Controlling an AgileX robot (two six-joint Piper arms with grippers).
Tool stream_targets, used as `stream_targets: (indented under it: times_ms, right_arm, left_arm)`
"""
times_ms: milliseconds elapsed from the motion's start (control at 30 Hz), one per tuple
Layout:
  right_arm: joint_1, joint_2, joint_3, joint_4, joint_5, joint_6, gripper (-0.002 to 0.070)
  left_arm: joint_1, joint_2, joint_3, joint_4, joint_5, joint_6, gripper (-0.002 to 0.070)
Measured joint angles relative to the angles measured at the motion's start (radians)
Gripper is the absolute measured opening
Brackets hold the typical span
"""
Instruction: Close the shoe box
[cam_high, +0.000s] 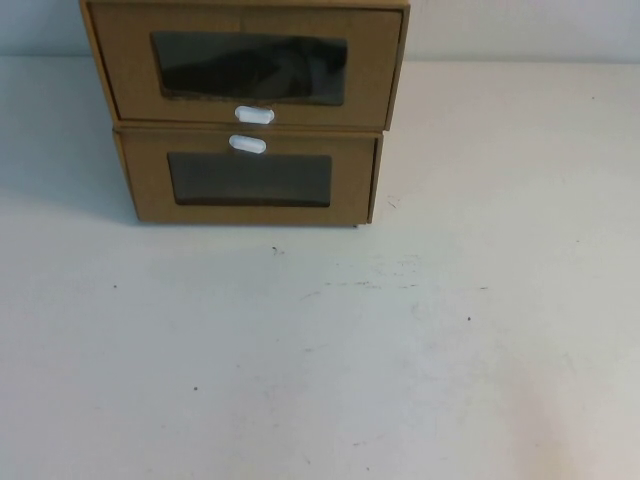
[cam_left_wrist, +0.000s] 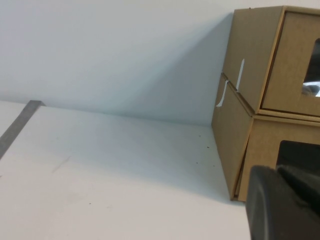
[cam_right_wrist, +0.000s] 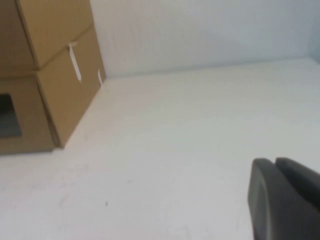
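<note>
Two brown cardboard drawer boxes stand stacked at the table's back left. The upper one is the shoe box (cam_high: 130, 70), with a clear window showing something dark inside and a white oval tab (cam_high: 254, 115) below the window. Its front panel sits inside its frame, about flush, in the left wrist view (cam_left_wrist: 292, 65). Neither gripper shows in the high view. My left gripper (cam_left_wrist: 277, 172) is shut and empty, low, well short of the stack. My right gripper (cam_right_wrist: 275, 162) is shut and empty over bare table, right of the stack (cam_right_wrist: 55, 30).
The lower brown box (cam_high: 145, 190) has its white tab (cam_high: 247, 144) above its window; a thin dark gap shows at its front left corner (cam_left_wrist: 243, 170). A white wall stands behind the stack. A grey strip (cam_left_wrist: 17, 125) runs along the table's left side.
</note>
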Motion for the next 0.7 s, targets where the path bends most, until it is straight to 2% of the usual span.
stream_targets:
  times_ms: [200,700]
  right_arm:
    - [0.0,0.0,0.0,0.007,0.21,-0.019,-0.0013]
    - [0.0,0.0,0.0,0.048,0.232,-0.021,-0.0013]
  left_arm:
    - [0.0,0.0,0.0,0.0,0.0,0.0,-0.0005]
    - [0.0,0.0,0.0,0.0,0.0,0.0,-0.0005]
